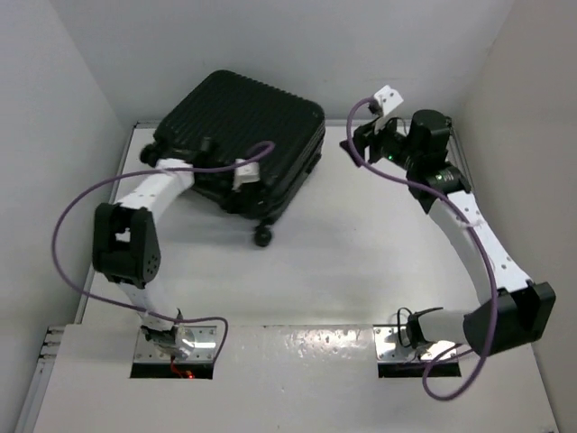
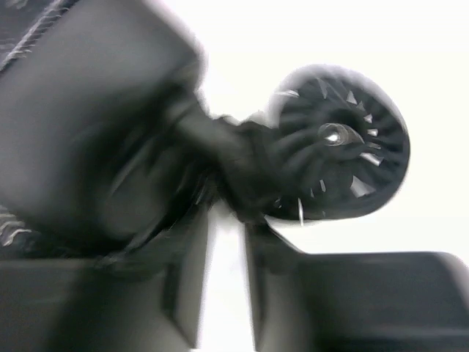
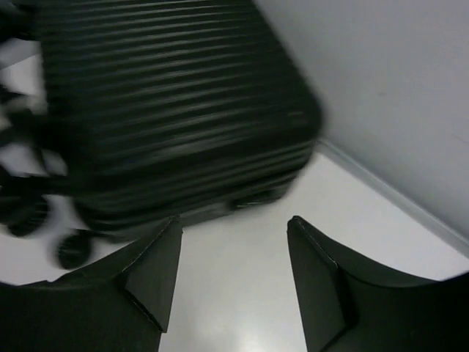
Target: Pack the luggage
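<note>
Far back on the bench [image 1: 361, 271], the left claw [image 2: 224, 238] is by a wheel [image 2: 337, 143] of the luggage [image 1: 243, 126], maybe to pull it, its grip unclear. The right claw [image 3: 233, 224] is spread.

a white table [image 1: 361, 262] forms the floor of a plain, pale enclosure. a grey-white back wall [image 1: 297, 36] rises behind it, and a left wall [image 1: 45, 117] and a right wall [image 1: 532, 108] close in the sides. a thin pale seam [image 3: 396, 194] runs where wall meets table. the near strip [image 1: 306, 338] of the table is glossy and shows blotchy reflections. the light is bright and even, and the shadows are soft.
</note>
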